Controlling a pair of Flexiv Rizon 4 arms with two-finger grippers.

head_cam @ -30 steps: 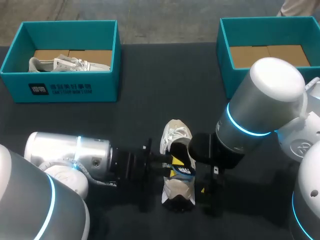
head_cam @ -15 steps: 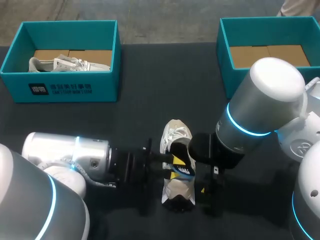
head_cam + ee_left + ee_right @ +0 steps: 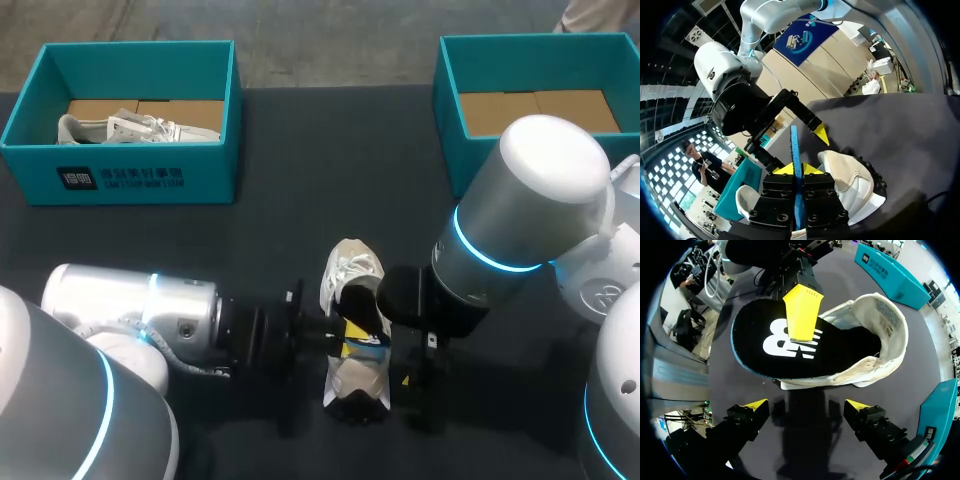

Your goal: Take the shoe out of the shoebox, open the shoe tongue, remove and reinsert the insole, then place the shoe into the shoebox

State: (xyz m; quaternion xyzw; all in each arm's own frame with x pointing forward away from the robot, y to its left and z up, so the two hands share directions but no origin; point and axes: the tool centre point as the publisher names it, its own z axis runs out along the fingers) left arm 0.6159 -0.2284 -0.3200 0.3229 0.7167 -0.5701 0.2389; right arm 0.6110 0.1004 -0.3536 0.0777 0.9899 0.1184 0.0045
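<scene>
A white shoe (image 3: 352,270) stands on the dark table between my two arms, toe pointing away. Its black insole (image 3: 770,345), with a white logo and blue edge, sticks halfway out of the shoe (image 3: 875,325). My left gripper (image 3: 797,170) is shut on the insole (image 3: 794,145), which it sees edge-on, beside the shoe (image 3: 850,182). One of its yellow fingertips (image 3: 802,312) lies on top of the insole. My right gripper (image 3: 806,407) stands open on the shoe's other side, touching nothing. In the head view the left gripper (image 3: 338,335) meets the insole (image 3: 366,342) at the shoe's opening.
A teal shoebox (image 3: 120,175) at the back left holds another pale shoe (image 3: 110,127) on cardboard. A second teal shoebox (image 3: 447,110) at the back right holds only cardboard. My right arm (image 3: 510,220) hangs over the table right of the shoe.
The left gripper's fingers have closed tighter on the insole, and the left arm has drawn back slightly to the left. The shoe and right arm have stayed put.
</scene>
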